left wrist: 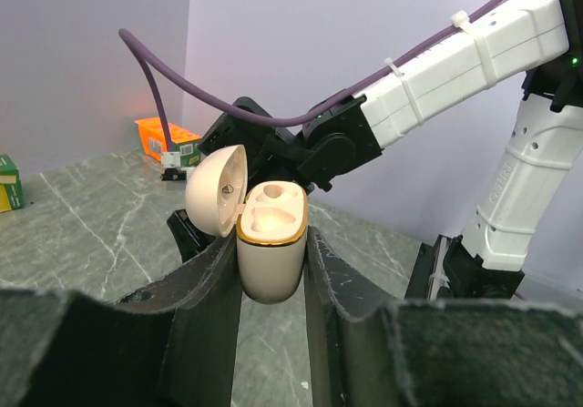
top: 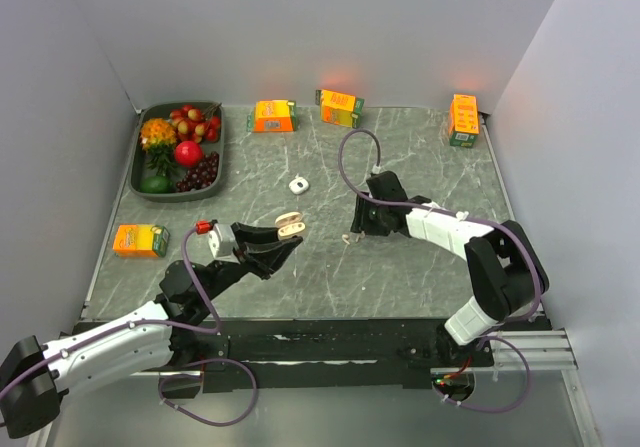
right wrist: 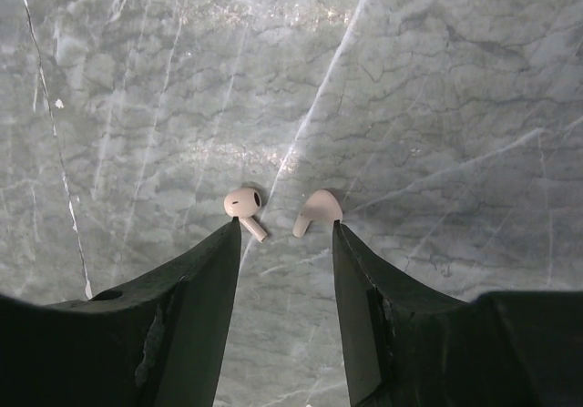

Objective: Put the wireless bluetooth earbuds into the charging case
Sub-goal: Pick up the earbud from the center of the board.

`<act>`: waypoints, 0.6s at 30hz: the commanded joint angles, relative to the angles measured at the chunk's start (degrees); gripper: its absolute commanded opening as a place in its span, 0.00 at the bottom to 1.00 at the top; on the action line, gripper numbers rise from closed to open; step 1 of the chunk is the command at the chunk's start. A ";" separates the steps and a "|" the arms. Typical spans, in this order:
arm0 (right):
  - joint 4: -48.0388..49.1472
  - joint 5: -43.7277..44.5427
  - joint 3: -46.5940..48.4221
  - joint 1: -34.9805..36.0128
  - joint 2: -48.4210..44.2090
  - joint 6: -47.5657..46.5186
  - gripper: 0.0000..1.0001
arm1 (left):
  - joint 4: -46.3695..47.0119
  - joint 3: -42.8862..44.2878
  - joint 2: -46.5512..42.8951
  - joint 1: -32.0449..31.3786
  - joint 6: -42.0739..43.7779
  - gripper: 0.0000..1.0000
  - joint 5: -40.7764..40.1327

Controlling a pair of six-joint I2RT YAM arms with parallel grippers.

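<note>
My left gripper (left wrist: 271, 266) is shut on the beige charging case (left wrist: 271, 252) and holds it upright above the table. Its lid (left wrist: 217, 189) is open and both wells are empty. In the top view the case (top: 290, 225) sits at the left gripper's (top: 278, 245) tips, left of centre. My right gripper (right wrist: 285, 227) is open and points down at the table. Two white earbuds lie just beyond its fingertips, one (right wrist: 244, 203) by the left tip and one (right wrist: 317, 210) by the right tip. In the top view the right gripper (top: 355, 231) is right of the case.
A grey tray of fruit (top: 215, 182) stands at the back left. Orange cartons stand at the back (top: 272, 116), (top: 340, 107), at the back right (top: 463, 119) and at the left edge (top: 140, 239). A small white piece with a hole (top: 297, 183) lies mid-table.
</note>
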 commanded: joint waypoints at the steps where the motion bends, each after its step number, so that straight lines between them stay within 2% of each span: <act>1: 2.44 -1.08 -0.51 -0.33 1.19 0.19 0.52 | 1.92 0.48 0.63 -0.16 -0.62 0.01 -0.09; 18: 2.26 -1.08 -1.39 -1.12 3.21 -0.25 0.49 | 1.75 0.75 1.52 -0.16 -1.15 0.01 0.35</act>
